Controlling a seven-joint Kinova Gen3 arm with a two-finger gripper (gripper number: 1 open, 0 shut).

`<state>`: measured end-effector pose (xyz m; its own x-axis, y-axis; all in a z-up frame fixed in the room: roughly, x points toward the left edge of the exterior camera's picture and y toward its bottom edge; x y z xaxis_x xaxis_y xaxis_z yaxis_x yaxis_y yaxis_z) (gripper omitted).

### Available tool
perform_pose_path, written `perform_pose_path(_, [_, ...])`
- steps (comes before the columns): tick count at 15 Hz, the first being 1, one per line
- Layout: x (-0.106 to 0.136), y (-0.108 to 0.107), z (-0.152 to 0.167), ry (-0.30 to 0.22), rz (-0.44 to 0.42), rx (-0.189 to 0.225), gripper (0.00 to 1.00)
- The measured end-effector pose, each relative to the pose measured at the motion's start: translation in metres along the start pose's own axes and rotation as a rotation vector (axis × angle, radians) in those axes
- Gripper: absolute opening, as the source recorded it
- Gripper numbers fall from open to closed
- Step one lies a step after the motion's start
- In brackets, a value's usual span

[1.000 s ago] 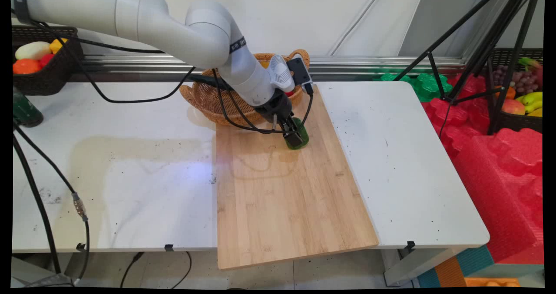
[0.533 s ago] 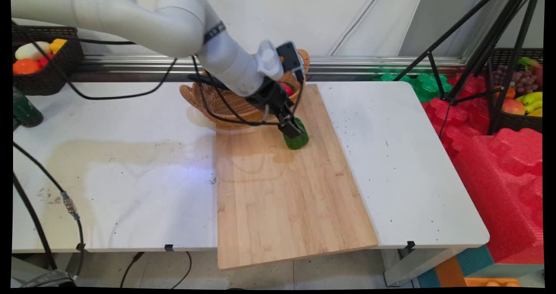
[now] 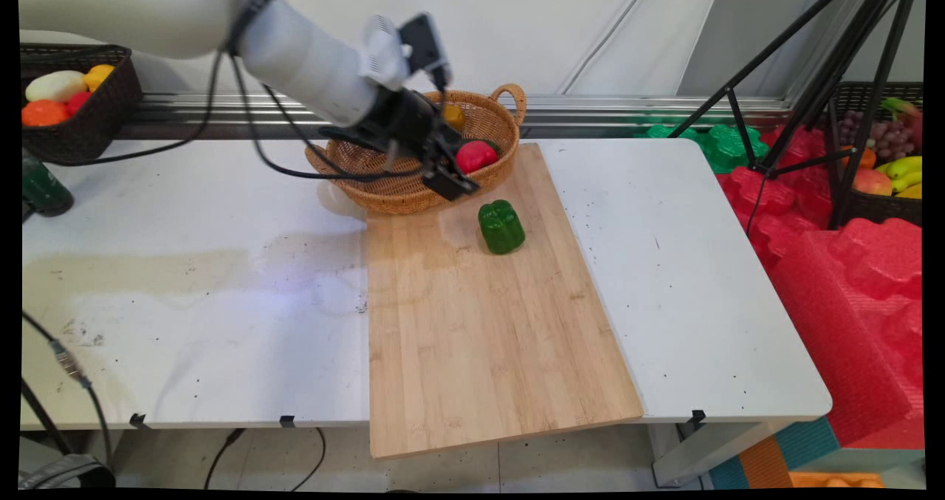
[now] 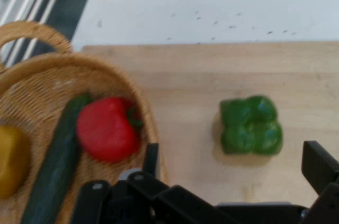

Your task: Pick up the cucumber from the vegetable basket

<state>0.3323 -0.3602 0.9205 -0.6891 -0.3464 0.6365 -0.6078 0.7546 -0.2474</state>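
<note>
Hand [image 4: 233, 181] spread, empty, above basket [image 3: 384, 182] rim, green pepper [image 3: 501, 226] alone on board [image 3: 487, 337], cucumber [image 4: 55, 160] seen in both views

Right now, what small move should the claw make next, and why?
Probably a short lift straight up: the open, empty black claw hangs close over the near rim of the woven wicker basket, while the green bell pepper lies free on the bamboo board.
</note>
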Motion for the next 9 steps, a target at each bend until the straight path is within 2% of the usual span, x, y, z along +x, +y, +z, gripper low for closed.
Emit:
perform_pose_path(5, [-0.035, -0.019, -0.044, -0.012, -0.037, 0.054, 1.0])
perform_pose_path(9, [-0.053, -0.039, -0.068, -0.016, -0.074, 0.099, 1.0])
